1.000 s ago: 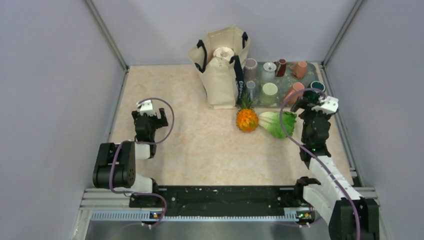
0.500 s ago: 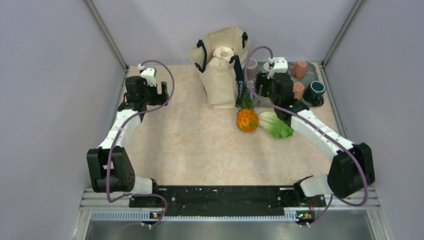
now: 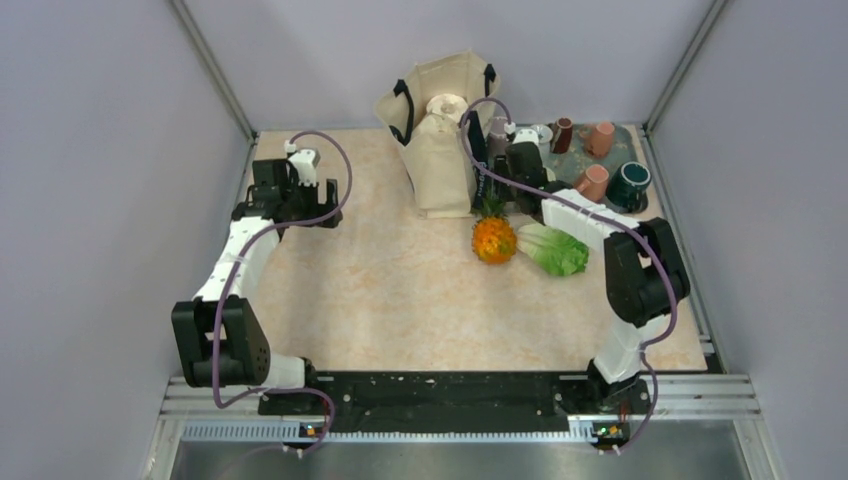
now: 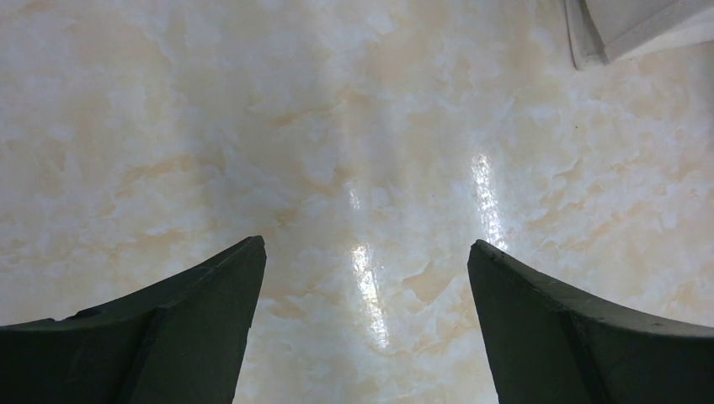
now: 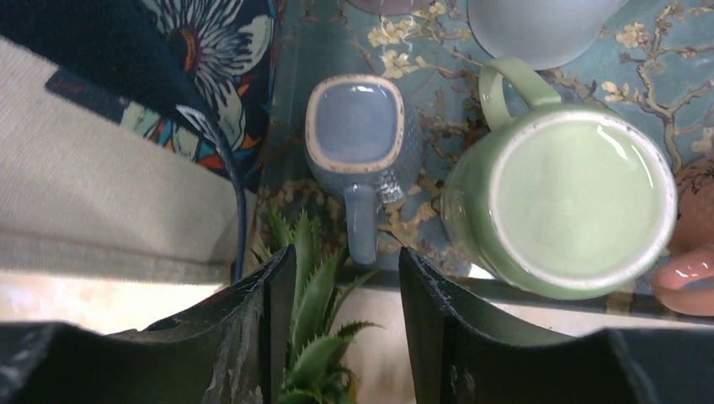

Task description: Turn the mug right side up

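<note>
Mug point(image 5: 358, 135): small, blue-grey, textured sides, rounded-square outline. Upside down, with the flat base up and a tan unglazed ring around it. Sits level on its mouth, handle toward the near edge. Location: far side of the bench point(image 3: 400, 300), right of centre, short of the far-right corner.

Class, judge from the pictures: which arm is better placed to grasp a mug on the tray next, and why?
Likely right: the right end effector, open, hangs just short of the blue mug on the tray. The left end effector is open over bare table, no mug in its view.
</note>
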